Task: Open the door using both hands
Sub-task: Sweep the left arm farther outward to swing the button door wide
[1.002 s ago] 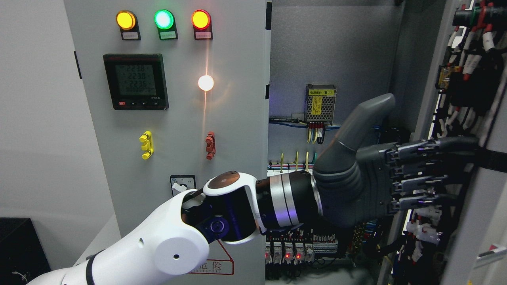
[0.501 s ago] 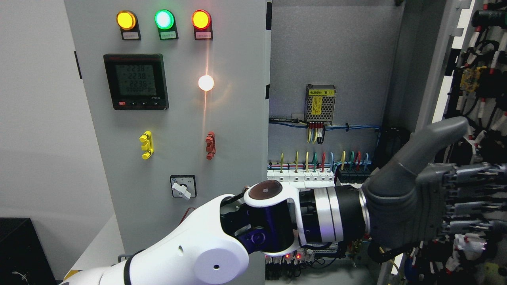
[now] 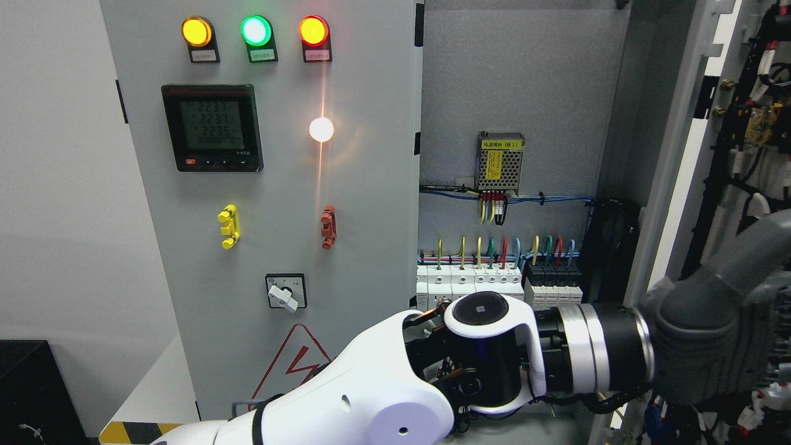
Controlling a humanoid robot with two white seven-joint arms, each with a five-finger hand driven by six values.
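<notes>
The left hand [image 3: 723,334] has reached all the way across to the right side, low down, up against the open door [image 3: 686,154]. The door's pale edge runs from the top right down toward the hand. Only the grey palm and thumb can be seen. The fingers run off the right edge, so it is not clear if they are open or curled, or if they hold the door.

Between the door edge and the closed left door [image 3: 278,185] the cabinet is wide open. Inside, far back, there is a grey back wall [image 3: 525,80], a small metal box with a yellow label [image 3: 500,162], and a row of white and black switches [image 3: 494,278] with coloured wires going into them.

The closed left door has three round lights [image 3: 254,31] (yellow, green, red), a black meter screen [image 3: 212,127], a yellow clip [image 3: 228,226], a red clip [image 3: 328,227], a knob switch [image 3: 285,292] and a red warning triangle [image 3: 296,361] partly behind the white arm [image 3: 371,395].

The wires on the inside of the open door [image 3: 757,123] are dark and hard to make out.
</notes>
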